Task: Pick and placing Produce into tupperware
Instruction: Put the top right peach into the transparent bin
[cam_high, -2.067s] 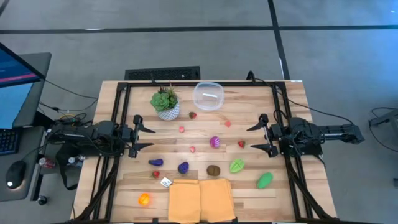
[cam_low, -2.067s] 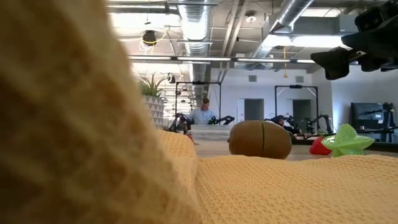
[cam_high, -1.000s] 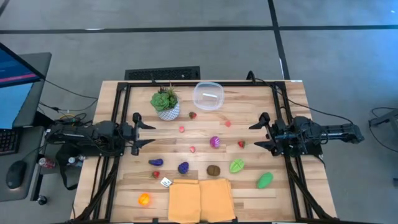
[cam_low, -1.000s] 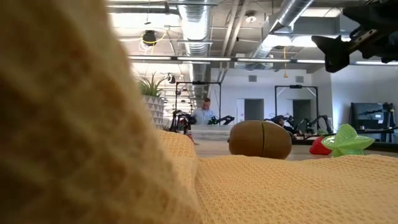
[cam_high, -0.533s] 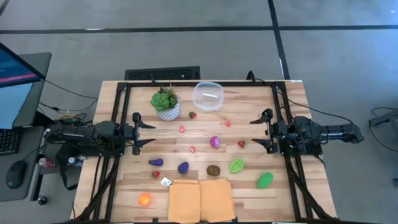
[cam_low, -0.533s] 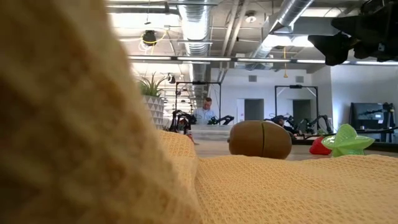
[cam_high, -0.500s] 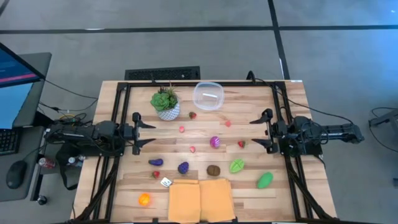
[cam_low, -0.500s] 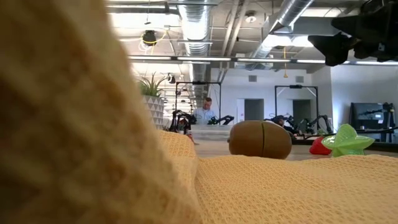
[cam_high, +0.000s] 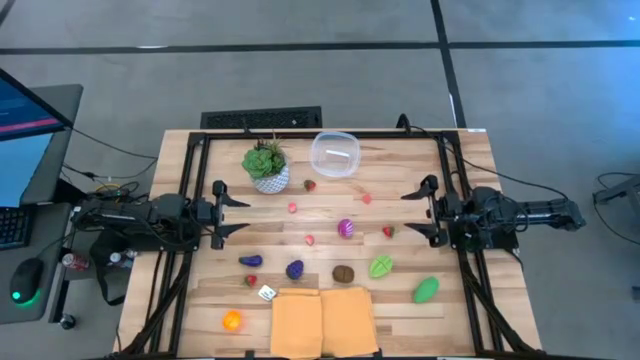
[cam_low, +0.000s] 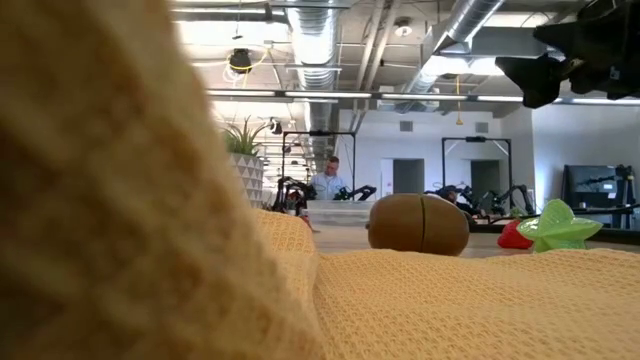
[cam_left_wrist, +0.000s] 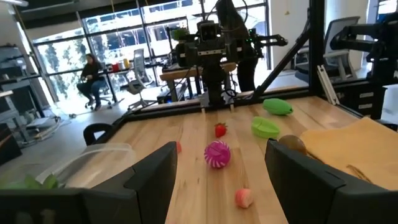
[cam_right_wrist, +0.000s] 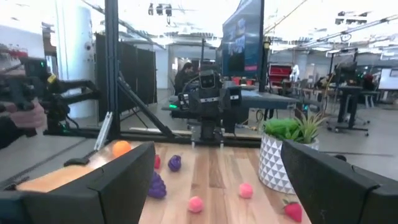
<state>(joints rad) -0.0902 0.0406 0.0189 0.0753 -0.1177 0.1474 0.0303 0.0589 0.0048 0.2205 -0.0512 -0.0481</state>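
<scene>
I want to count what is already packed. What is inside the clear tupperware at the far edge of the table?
From above, the tupperware looks empty: only pale glare shows through it, no produce. The nearest piece, a small red one, lies outside on the table.

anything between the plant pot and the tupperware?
One small red fruit lies near the gap between plant pot and tupperware, toward the near side; high view.

Bright, even light – near cloth (cam_low: 120, 200) blurred
</scene>
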